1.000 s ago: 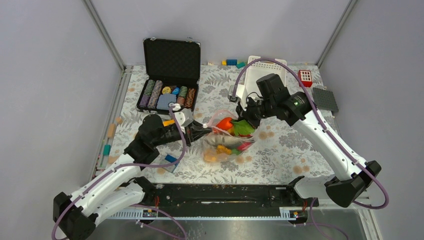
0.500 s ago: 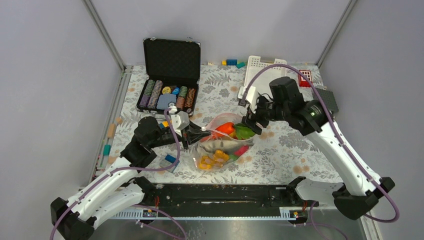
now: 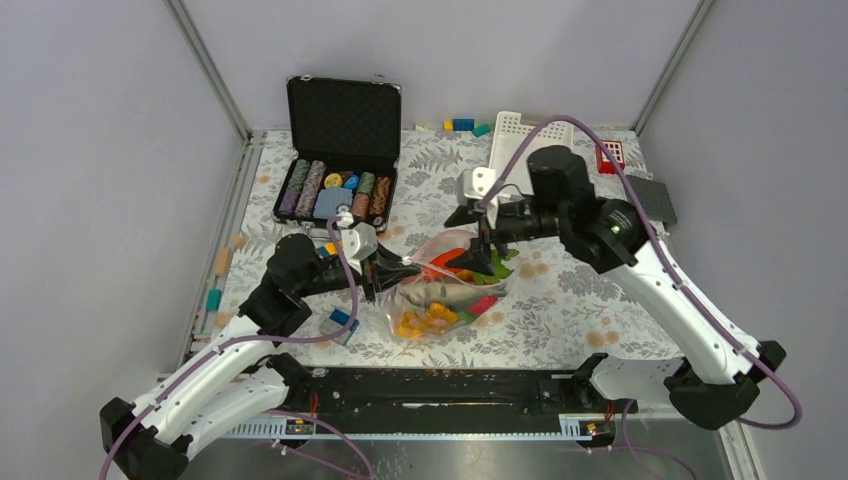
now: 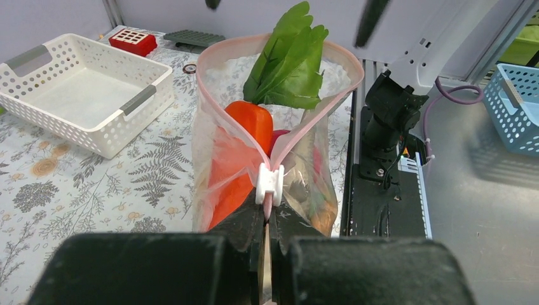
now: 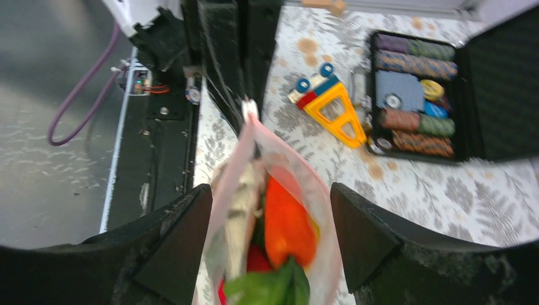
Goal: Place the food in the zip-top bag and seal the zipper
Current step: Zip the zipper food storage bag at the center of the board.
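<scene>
1. Top external view: the zip-top bag (image 3: 445, 292) lies mid-table with its mouth gaping, and bare floral table (image 3: 590, 300) spreads to its right and toward the arm bases.
2. An open poker chip case (image 3: 340, 120) stands at the far left, well apart from the bag. A white basket (image 4: 95, 136) sits by the far edge.
3. The left gripper (image 3: 400, 265) is clamped tight on the bag's zipper end, just below the white slider (image 4: 269, 184).
4. The right gripper (image 3: 487, 245) is spread wide, one finger on either side of the bag's far end. I cannot tell whether they touch the plastic.
5. An orange vegetable (image 4: 251, 127) and a green leaf (image 4: 289, 57) stand inside the bag, the leaf reaching past the pink rim.
</scene>
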Tool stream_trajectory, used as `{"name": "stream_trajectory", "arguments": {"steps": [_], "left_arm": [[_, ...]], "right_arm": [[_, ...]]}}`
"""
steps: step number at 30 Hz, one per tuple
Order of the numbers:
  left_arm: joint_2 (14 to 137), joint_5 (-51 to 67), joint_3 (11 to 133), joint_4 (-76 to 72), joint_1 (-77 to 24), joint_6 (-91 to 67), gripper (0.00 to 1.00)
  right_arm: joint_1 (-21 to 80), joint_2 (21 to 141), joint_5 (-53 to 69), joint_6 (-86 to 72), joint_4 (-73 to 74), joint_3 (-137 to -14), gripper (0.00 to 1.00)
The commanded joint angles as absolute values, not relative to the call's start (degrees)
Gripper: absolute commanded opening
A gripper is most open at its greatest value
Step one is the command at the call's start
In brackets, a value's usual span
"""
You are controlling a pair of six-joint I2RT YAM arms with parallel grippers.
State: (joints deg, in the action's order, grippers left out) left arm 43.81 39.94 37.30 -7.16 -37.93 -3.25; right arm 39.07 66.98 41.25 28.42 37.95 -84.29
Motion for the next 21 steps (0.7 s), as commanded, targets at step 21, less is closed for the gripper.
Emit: {"name": "stream_trajectory", "arguments": {"steps": [21], "left_arm": [[43.7,40.0,44.6,-4.4,-37.9,-4.5,0.0]], "right_arm": [[51.7,89.1,43.3,37.2,52.2,-105.6,0.55]]}}
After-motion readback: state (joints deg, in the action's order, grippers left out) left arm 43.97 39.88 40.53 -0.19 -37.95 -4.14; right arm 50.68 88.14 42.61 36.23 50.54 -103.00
